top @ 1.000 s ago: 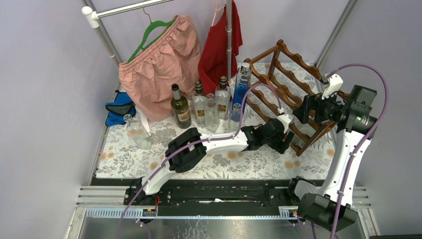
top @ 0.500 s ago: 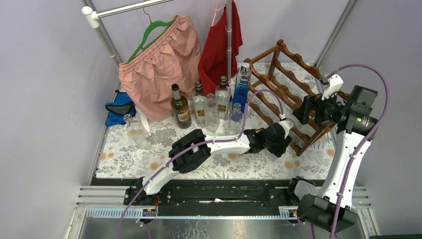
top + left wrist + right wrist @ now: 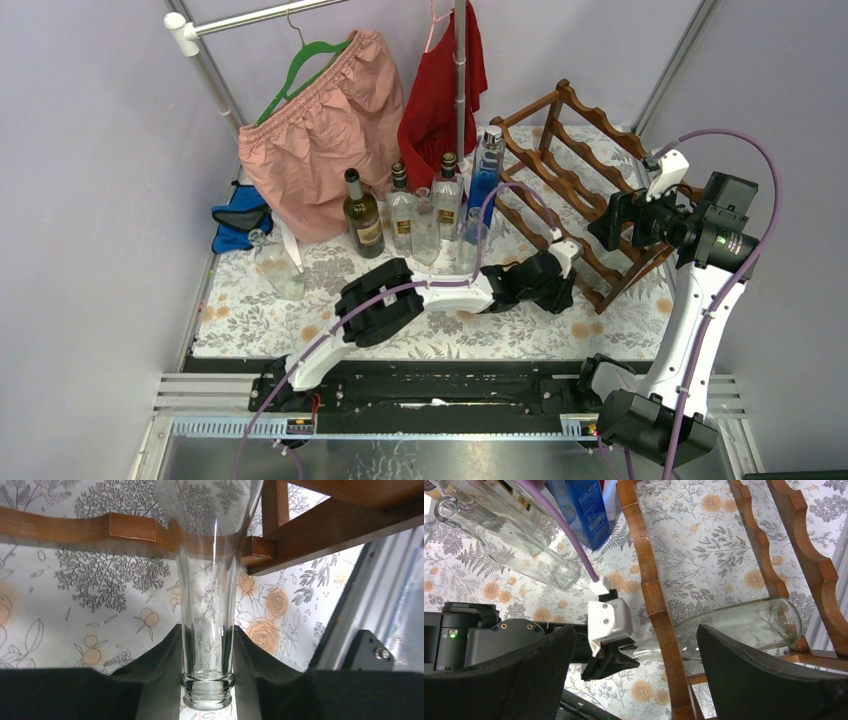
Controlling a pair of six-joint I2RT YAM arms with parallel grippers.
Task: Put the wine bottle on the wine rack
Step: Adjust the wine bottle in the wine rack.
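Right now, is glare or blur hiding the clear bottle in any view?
Left wrist: the clear bottle is sharp, one thin glare streak down the glass. Right wrist: sharp, faint reflections only. Top external: too transparent and small to make out.

Looks like a robot test cell in a lab, dressed as a home corner. Closed in by plain lilac walls (image 3: 90,200) and a bare metal post (image 3: 672,78) at 1 o'clock. Has a mounting rail (image 3: 190,392) at 6 o'clock, with a left arm (image 3: 440,290) and a right arm (image 3: 690,310) bolted there. Holds home props on a flower-print tablecloth (image 3: 250,300): hanging clothes (image 3: 320,130) at 11 o'clock, bottles (image 3: 363,215) at 12, a wooden wine rack (image 3: 580,150) at 1.
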